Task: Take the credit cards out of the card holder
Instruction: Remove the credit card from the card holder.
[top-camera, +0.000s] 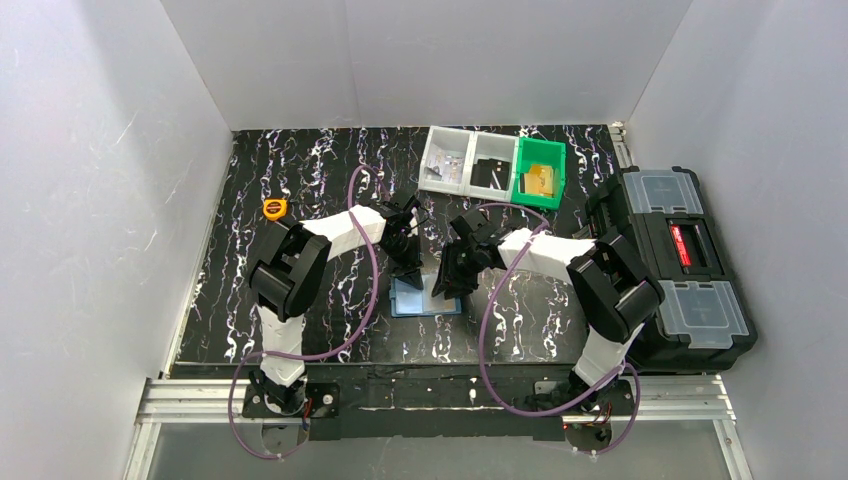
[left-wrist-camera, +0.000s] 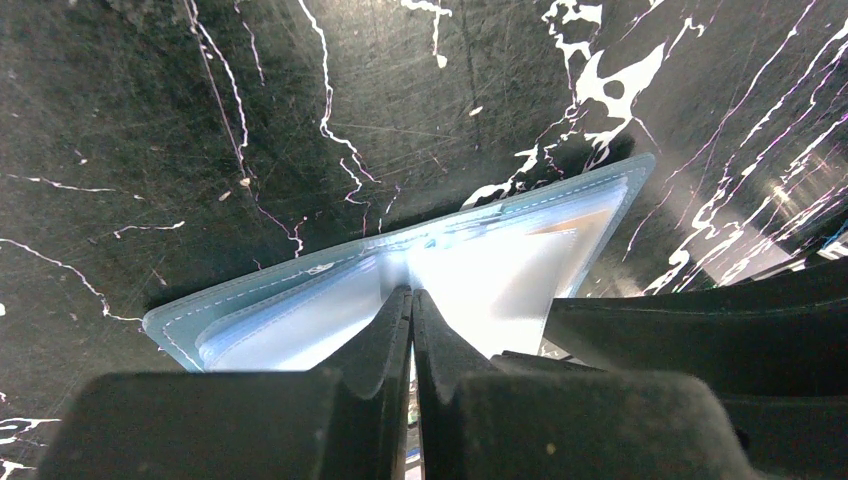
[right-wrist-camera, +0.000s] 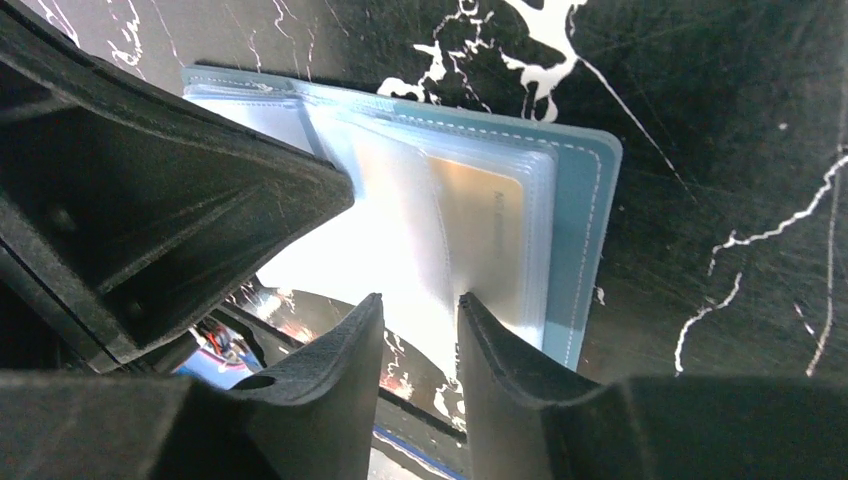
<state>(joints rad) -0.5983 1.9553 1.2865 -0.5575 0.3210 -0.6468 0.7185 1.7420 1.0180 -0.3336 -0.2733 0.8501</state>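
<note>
- The left tool (left-wrist-camera: 412, 295) is pressing down on the middle fold of the card holder (left-wrist-camera: 500, 250). Its jaws are squeezed together with no gap. I cannot tell whether a thin sleeve is caught between them.
- The card holder is lying open and flat on the desk (top-camera: 540, 330), near the middle and toward the near edge, between the two tools. Its clear sleeves are fanning up over the right half.
- The right tool (right-wrist-camera: 418, 300) is hovering just above those right-hand sleeves, jaws spread apart, with the edge of a clear sleeve showing between them.
- A tan card (right-wrist-camera: 480, 225) is sitting inside one clear sleeve, so it is not yet out.
- Progress, as I am judging it: the holder is already opened and pinned down, but no card is lying loose on the desk near it. Pulling the cards out is all left to do.
- Counting left to right: one yellow tape measure (top-camera: 274, 208) at the far left, two tools, one card holder and one card I can be sure of. Any further cards are hiding behind glare on the sleeves.
- At the back, just right of the middle, there are two clear bins (top-camera: 447, 160) and one green bin (top-camera: 522, 185) side by side. The green one is holding something tan that I cannot identify.
- One black toolbox (top-camera: 640, 215) is standing at the right edge.
</note>
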